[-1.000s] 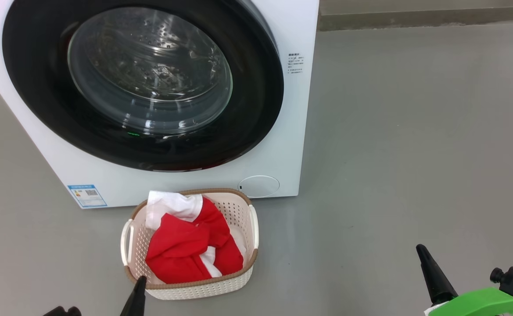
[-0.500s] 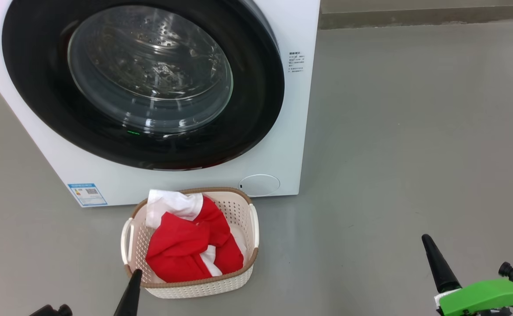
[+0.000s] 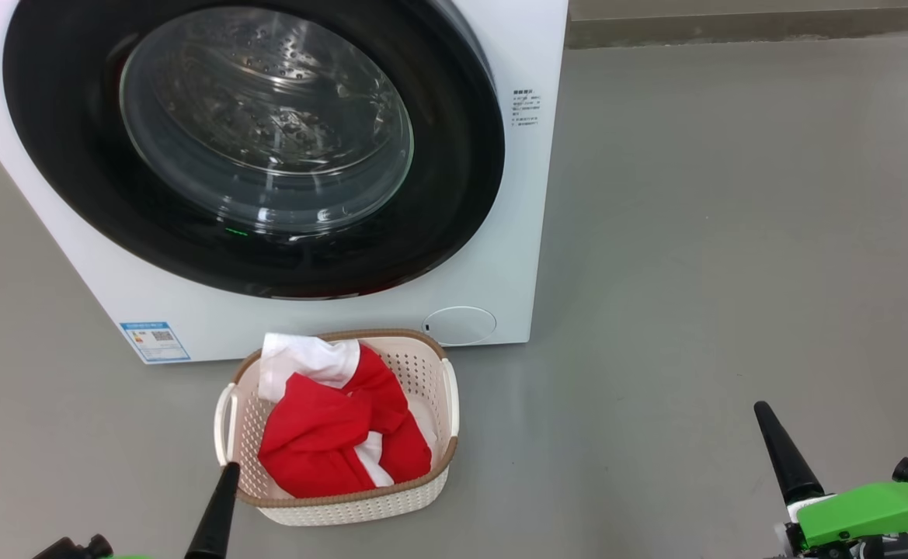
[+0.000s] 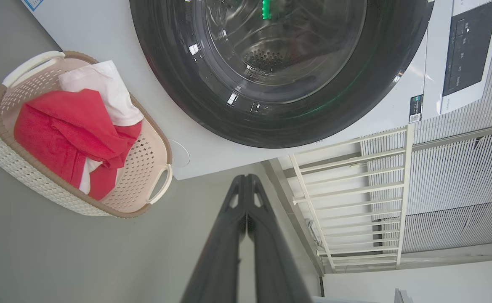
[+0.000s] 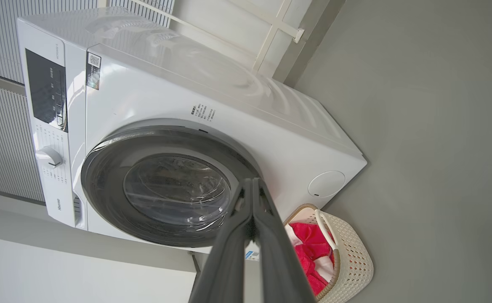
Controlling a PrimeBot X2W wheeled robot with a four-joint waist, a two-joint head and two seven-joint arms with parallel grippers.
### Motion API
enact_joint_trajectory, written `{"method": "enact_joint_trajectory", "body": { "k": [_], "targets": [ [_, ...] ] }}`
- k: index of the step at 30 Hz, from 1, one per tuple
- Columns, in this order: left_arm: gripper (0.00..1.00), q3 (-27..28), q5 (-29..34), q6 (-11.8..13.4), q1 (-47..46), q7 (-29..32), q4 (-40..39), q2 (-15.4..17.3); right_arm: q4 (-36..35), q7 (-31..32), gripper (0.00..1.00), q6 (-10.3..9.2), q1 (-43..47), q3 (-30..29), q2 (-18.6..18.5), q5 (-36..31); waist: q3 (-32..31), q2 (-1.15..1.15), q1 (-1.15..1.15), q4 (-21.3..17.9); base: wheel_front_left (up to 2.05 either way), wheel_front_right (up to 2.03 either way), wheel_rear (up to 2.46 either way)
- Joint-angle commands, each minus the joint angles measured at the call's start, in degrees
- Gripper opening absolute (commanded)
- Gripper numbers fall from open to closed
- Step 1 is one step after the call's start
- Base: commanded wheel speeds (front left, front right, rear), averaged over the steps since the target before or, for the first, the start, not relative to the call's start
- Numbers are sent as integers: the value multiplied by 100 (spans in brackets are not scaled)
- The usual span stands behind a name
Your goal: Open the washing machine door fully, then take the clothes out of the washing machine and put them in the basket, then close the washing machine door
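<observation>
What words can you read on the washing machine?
"Hisense": brand mark on the washing machine, sideways and tiny.
Blue label: too small to read.
Black print beside the washing machine door: too small to read.
Control panel markings: too blurred to read.

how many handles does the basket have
2. The left handle is on the basket side at the head view's left; the right handle is on the opposite side. No others seem hidden.
</observation>
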Motion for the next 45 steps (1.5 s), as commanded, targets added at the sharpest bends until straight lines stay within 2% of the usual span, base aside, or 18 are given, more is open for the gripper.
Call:
{"method": "enact_joint_trajectory", "body": {
  "k": [1,27,45],
  "targets": [
    [0,221,-191,-105,-292,56,-98,38,-133,38,0,-4,-349,42,-93,210,3,0,0,1,0,0,0],
    [0,645,-1756,-384,-554,399,17,-40,-58,307,0,-5,-684,-122,-116,1810,44,0,0,19,0,0,0],
    [0,672,-1734,-385,-556,420,18,-59,-55,334,0,-5,-687,-156,-92,1782,44,0,0,19,0,0,0]
  ]
}}
